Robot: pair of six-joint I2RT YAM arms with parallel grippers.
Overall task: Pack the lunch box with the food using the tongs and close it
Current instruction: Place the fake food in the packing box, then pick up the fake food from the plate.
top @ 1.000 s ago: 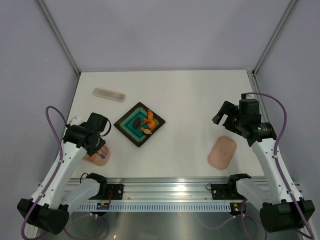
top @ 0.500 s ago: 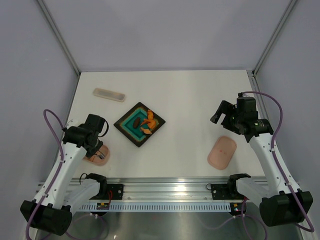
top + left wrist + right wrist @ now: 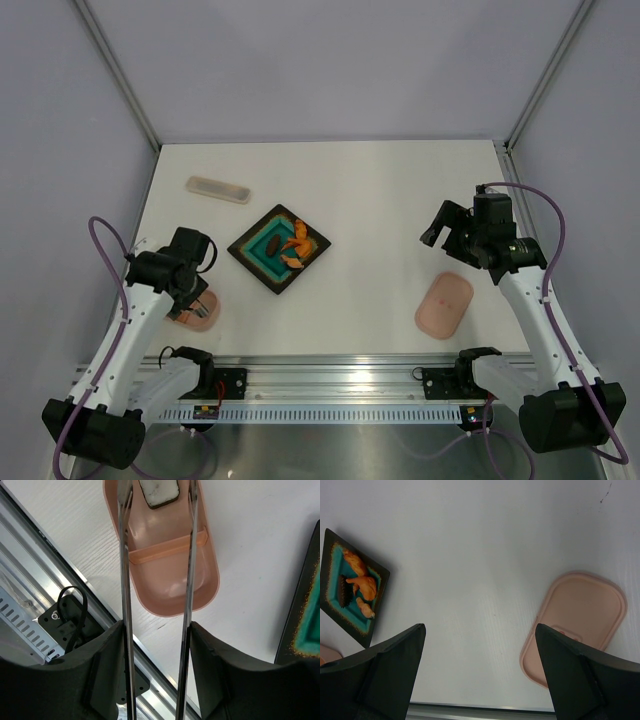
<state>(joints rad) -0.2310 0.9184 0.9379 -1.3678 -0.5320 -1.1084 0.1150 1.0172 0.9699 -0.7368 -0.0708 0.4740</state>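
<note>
My left gripper (image 3: 156,630) is shut on the silver tongs (image 3: 125,580), whose two arms reach out over the pink lunch box (image 3: 170,585). A white food piece with a dark rim (image 3: 159,491) lies in the box's far compartment, between the tong arms, with a gap on each side. In the top view the left gripper (image 3: 190,295) hides part of the lunch box (image 3: 197,318). Orange food pieces (image 3: 295,242) and a dark brown lump (image 3: 272,243) lie on the dark tray (image 3: 255,262). My right gripper (image 3: 480,630) hangs open above the bare table, behind the pink lid (image 3: 577,622).
A long pale case (image 3: 218,189) lies at the back left. The dark tray's corner (image 3: 305,610) is close to the right of the lunch box. The metal rail (image 3: 330,380) runs along the near table edge, just in front of the box. The lid (image 3: 444,304) lies at the near right.
The left gripper has shifted slightly toward the near left over the lunch box. The right arm has drawn a little to the left and then held still, open.
</note>
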